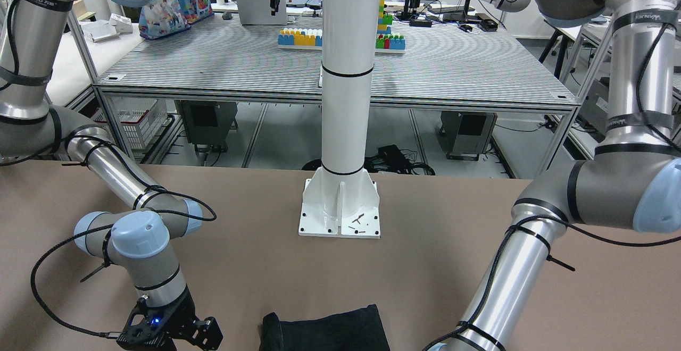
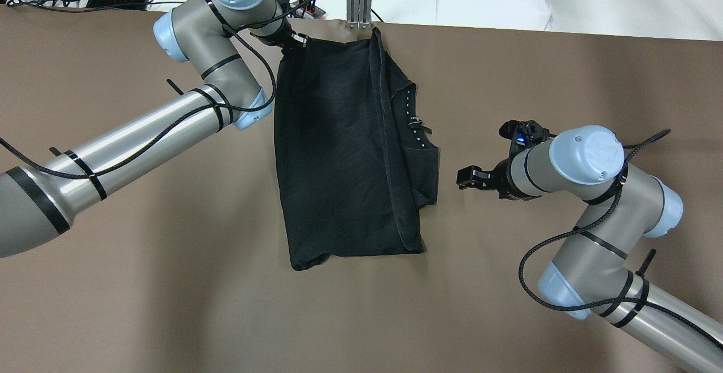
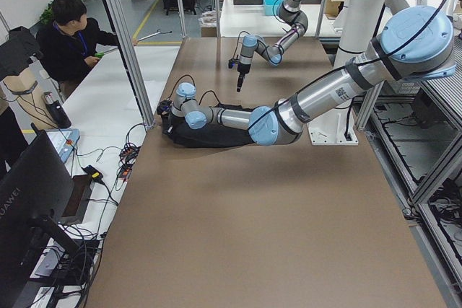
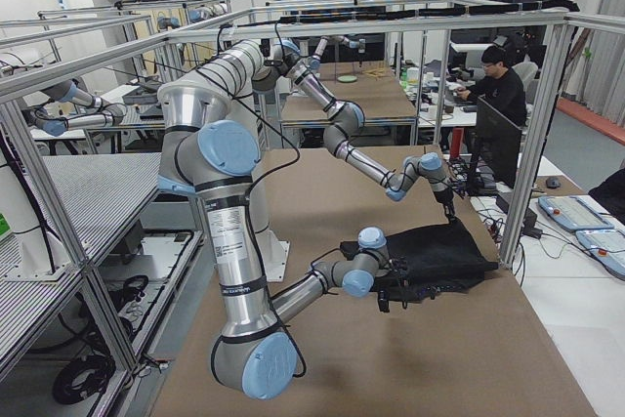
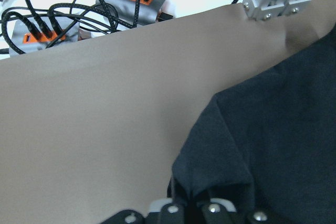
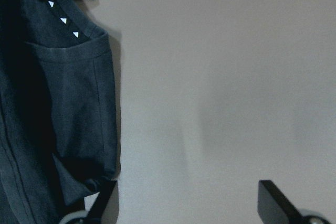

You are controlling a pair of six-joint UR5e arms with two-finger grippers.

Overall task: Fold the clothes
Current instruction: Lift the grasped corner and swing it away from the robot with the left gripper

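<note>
Layout of the table. The garment (image 2: 344,152) lay on the table (image 2: 141,294), reaching its edge farthest from the robot and facing the pillar base (image 1: 340,210) on the robot's side. The left gripper (image 2: 289,44) held up the garment's far corner, on the robot's left. The right gripper (image 2: 464,178) stood just beside the garment's right edge, apart from it.

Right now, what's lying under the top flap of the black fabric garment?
A lower layer of the same black soft fabric garment sticks out toward the robot's right, bearing small white triangle print. Beneath that, brown table. Anything else underneath is covered.
</note>
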